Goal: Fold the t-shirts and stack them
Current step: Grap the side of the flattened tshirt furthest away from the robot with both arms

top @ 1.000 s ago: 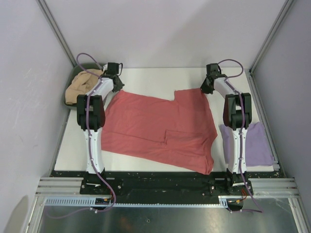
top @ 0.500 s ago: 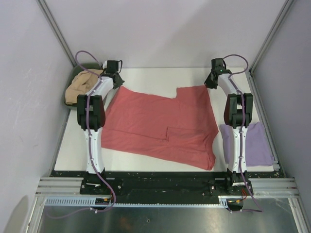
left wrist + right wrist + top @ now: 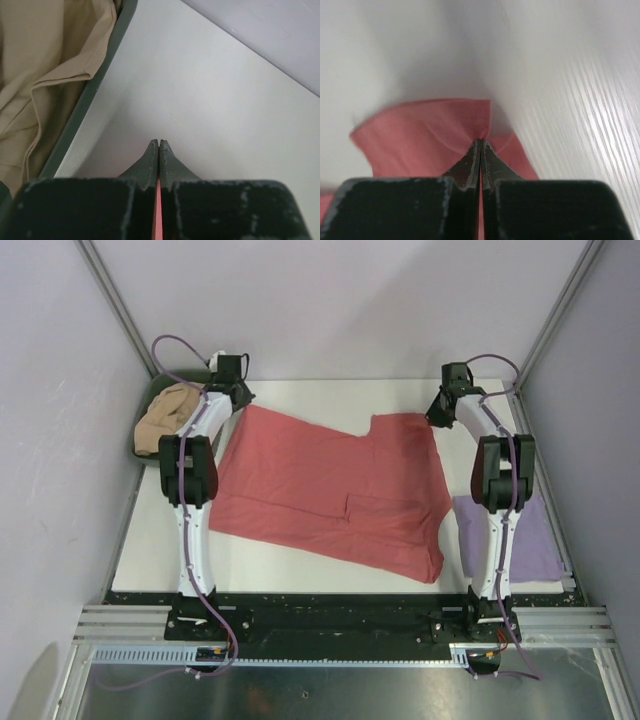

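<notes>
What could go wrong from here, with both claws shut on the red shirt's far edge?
1. The left claw shows only a sliver of the red t-shirt in its grip, so that corner may slip out.
2. The shirt lies skewed, so a fold may come out crooked.
3. The bin holding the tan t-shirt sits beside the left claw and could snag it.

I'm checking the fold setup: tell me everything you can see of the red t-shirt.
The red t-shirt is thin, soft-looking salmon cloth, spread nearly flat and slightly skewed on the white table, with a small folded flap near its middle. The left gripper is shut on its far left corner and the right gripper on its far right corner.
</notes>
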Tool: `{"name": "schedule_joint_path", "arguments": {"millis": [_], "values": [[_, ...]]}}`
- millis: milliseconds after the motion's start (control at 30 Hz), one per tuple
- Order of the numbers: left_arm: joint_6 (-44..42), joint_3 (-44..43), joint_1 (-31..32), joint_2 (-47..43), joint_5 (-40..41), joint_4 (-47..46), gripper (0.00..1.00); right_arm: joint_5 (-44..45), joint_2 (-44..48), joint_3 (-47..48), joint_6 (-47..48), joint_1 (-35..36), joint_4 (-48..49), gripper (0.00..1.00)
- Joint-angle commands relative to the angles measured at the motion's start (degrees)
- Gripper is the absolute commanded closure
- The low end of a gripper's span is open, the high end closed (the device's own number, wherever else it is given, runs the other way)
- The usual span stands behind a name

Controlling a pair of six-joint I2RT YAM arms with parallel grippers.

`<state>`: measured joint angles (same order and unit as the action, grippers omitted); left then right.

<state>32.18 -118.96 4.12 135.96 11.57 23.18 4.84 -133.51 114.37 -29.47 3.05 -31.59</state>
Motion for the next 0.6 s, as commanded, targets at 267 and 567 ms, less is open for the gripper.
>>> {"name": "schedule_joint_path", "arguments": {"millis": [267,567], "values": [[-3.2,12.2,-2.0,-9.6,2.9,-1.8,1.00,-1.8,38.2,-38.6,-3.8,5.3,7.4,1.00],[-1.7,22.8,-2.5,-17.1,4.8,-2.0,1.00,1.1,54.6,-52.3,-5.4,11.9,4.6,1.00]]}}
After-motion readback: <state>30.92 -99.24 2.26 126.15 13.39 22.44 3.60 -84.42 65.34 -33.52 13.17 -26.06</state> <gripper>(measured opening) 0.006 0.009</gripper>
